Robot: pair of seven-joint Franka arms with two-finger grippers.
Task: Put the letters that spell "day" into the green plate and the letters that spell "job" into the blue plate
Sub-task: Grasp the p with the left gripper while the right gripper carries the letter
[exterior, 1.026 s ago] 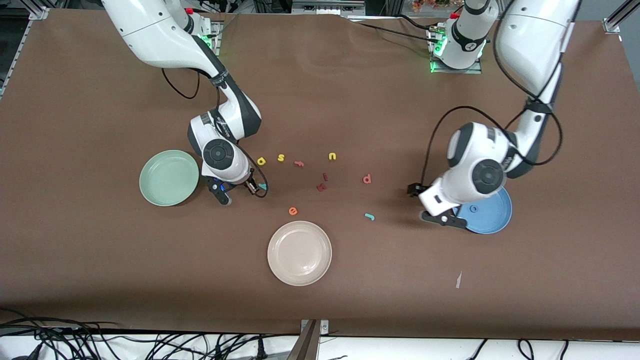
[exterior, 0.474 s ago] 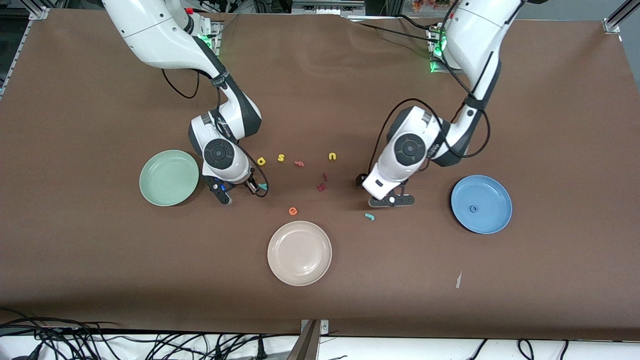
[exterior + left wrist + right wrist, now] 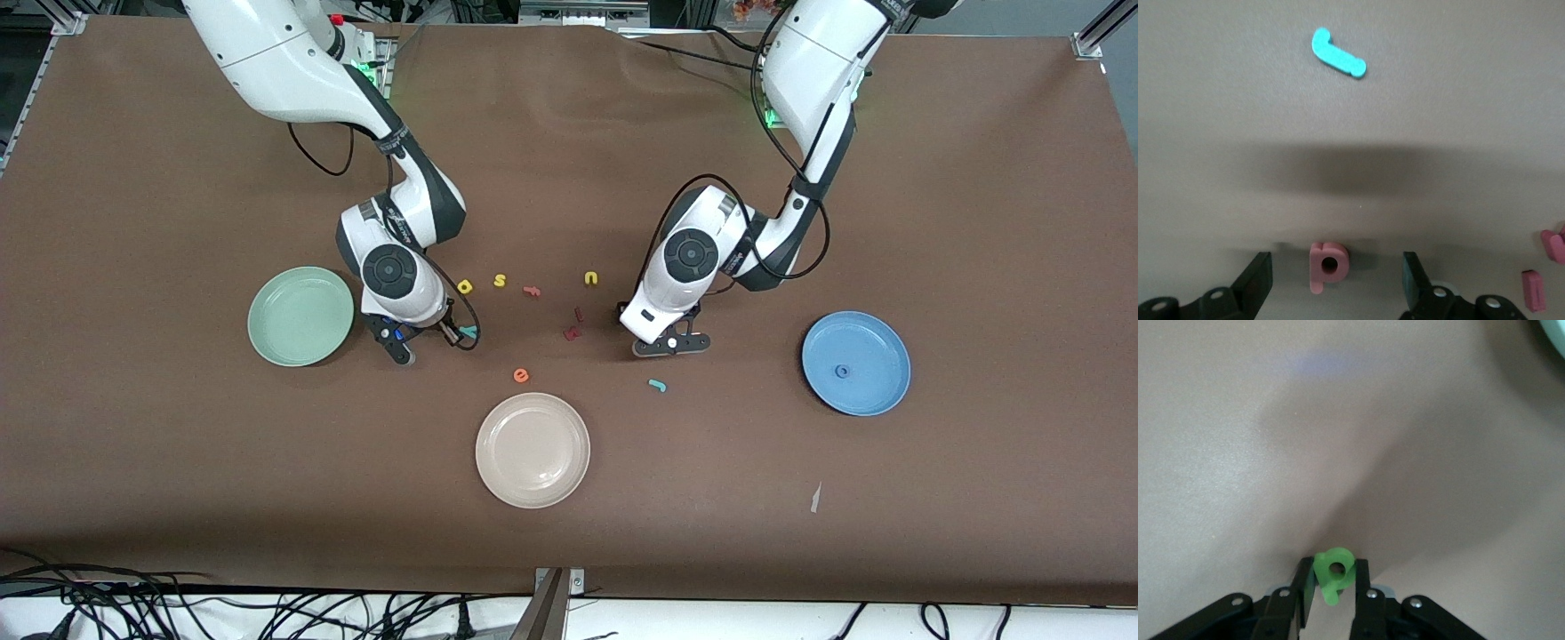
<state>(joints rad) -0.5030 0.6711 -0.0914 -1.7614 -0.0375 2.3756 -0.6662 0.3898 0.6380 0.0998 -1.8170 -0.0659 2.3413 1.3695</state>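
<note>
My right gripper (image 3: pixel 402 345) (image 3: pixel 1333 579) is down at the table beside the green plate (image 3: pixel 300 316), shut on the olive-green "d" (image 3: pixel 1333 572). The teal "y" (image 3: pixel 467 332) lies right next to it, and the yellow "a" (image 3: pixel 465 285) is farther from the camera. My left gripper (image 3: pixel 672 345) (image 3: pixel 1336 275) stands open, its fingers on either side of the salmon "b" (image 3: pixel 1328 265) without touching it. The teal "j" (image 3: pixel 657 385) (image 3: pixel 1338 57) lies nearer the camera. The blue "o" (image 3: pixel 841 370) rests in the blue plate (image 3: pixel 880 342).
A beige-white plate (image 3: pixel 532 450) sits nearest the camera at mid-table. A yellow "s" (image 3: pixel 500 280), salmon "f" (image 3: pixel 532 291), yellow "u" (image 3: pixel 591 278), dark red letters (image 3: pixel 573 324) and an orange "e" (image 3: pixel 521 375) lie scattered between the grippers.
My left arm swung from the blue plate to the salmon "b" and lowered around it. My right gripper closed on the "d" while staying in place.
</note>
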